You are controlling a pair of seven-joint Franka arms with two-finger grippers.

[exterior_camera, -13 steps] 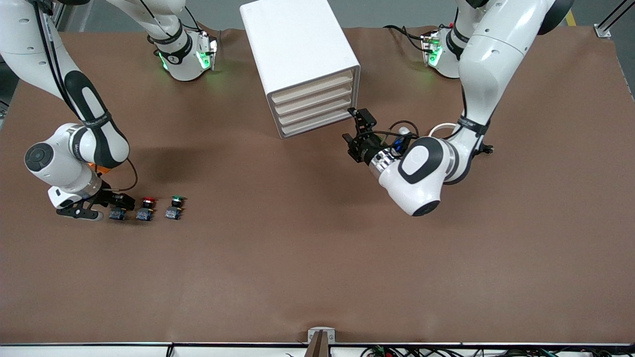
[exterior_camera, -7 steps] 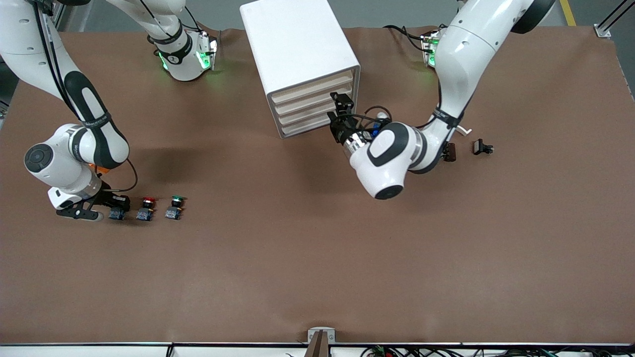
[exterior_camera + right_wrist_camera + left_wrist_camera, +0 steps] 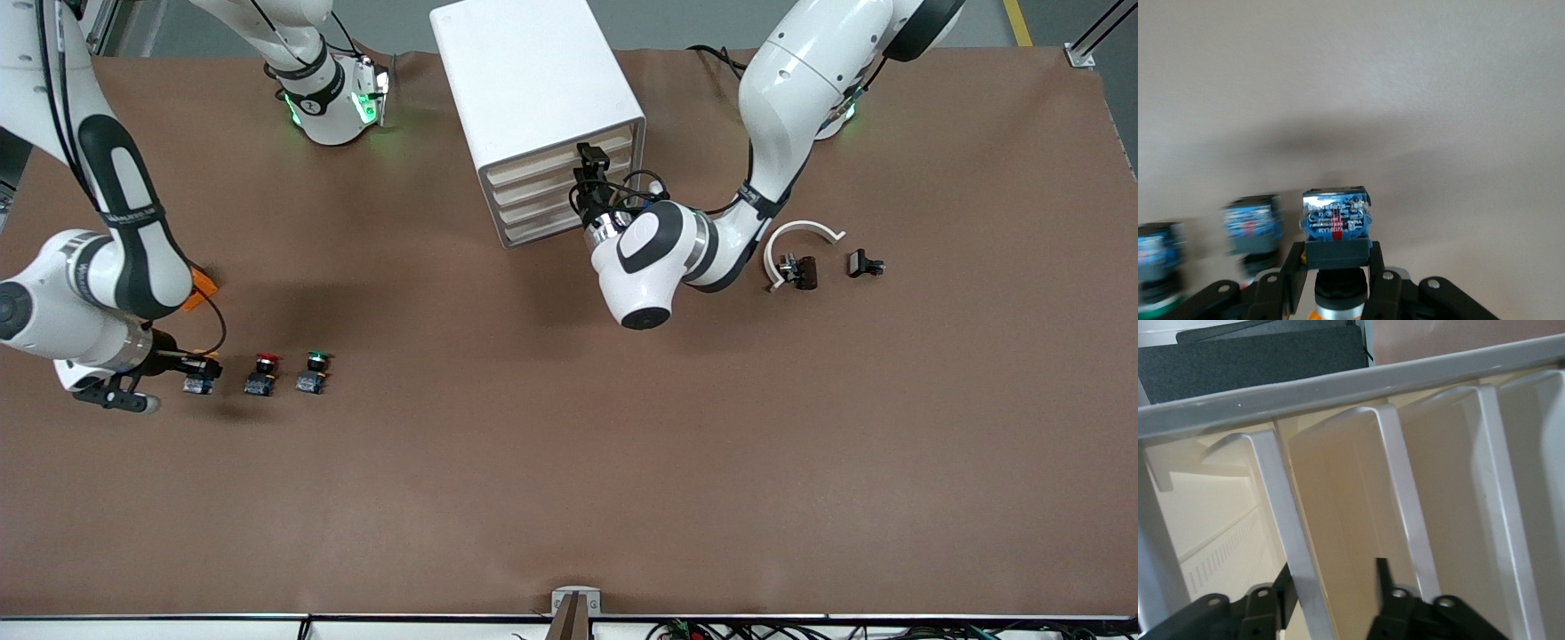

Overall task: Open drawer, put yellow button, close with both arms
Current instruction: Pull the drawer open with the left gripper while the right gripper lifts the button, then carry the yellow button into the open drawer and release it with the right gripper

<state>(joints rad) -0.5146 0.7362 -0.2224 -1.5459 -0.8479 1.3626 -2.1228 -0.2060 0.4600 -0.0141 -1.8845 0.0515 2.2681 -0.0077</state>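
Note:
The white cabinet (image 3: 524, 71) stands between the arms' bases, and its four drawers look pushed in. My left gripper (image 3: 591, 169) is at the drawer fronts (image 3: 533, 178). In the left wrist view it (image 3: 1331, 587) is open, with one drawer's front strip (image 3: 1288, 520) between its fingers. My right gripper (image 3: 182, 369) is low at the right arm's end of the table, shut on the yellow button (image 3: 197, 384). In the right wrist view the gripper (image 3: 1336, 267) clamps the button's blue-grey base (image 3: 1337, 227), and its orange cap shows below.
The red-capped button (image 3: 260, 373) and the green-capped button (image 3: 312, 372) stand in a row beside the held one. A white curved piece (image 3: 800, 233) and small black parts (image 3: 864, 264) lie toward the left arm's end.
My left arm swung from beside the cabinet to the drawer fronts, uncovering the white curved piece. My right gripper drew the yellow button a little away from the red one.

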